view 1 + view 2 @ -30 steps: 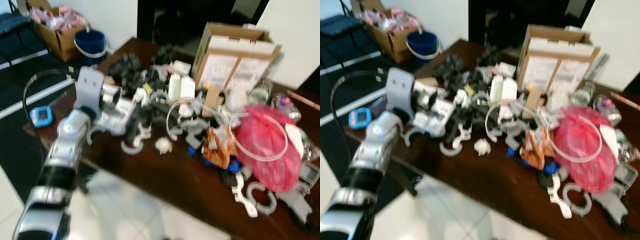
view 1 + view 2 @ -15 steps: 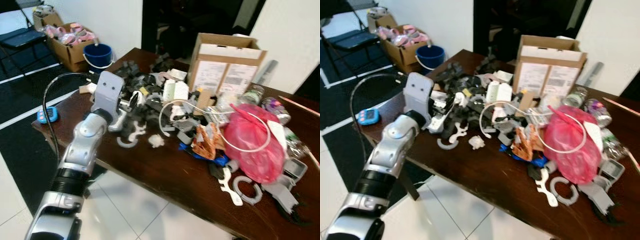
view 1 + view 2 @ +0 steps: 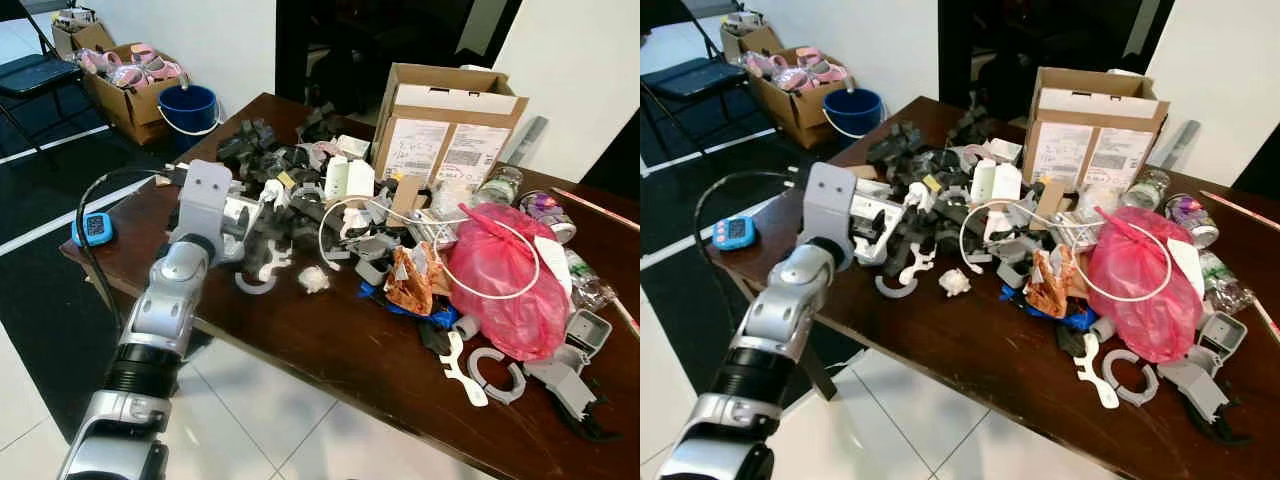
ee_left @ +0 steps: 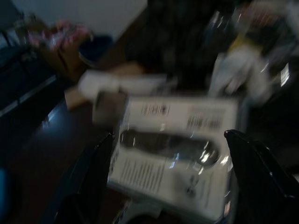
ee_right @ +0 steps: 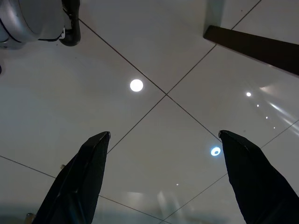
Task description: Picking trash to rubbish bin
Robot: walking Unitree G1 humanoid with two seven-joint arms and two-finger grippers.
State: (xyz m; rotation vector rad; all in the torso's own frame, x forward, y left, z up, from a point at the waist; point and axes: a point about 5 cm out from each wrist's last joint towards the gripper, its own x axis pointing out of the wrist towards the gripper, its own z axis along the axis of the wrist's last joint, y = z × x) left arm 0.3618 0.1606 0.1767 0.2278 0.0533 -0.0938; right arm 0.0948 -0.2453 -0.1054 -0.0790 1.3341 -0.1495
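Left end effector (image 4: 170, 186), fingers spread wide and empty, hovers over a white blister-packed gadget (image 4: 175, 151); crowded dark wooden counter (image 3: 330, 350) clutter risks snagging.

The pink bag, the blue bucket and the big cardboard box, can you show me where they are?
pink bag (image 3: 505, 290), left eye view, its bulging middle.
blue bucket (image 3: 189, 108), left eye view, its front wall.
big cardboard box (image 3: 1095, 150), right eye view, its labelled front.

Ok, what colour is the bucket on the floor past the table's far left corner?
Blue bucket, white handle; clearest in the left eye view.
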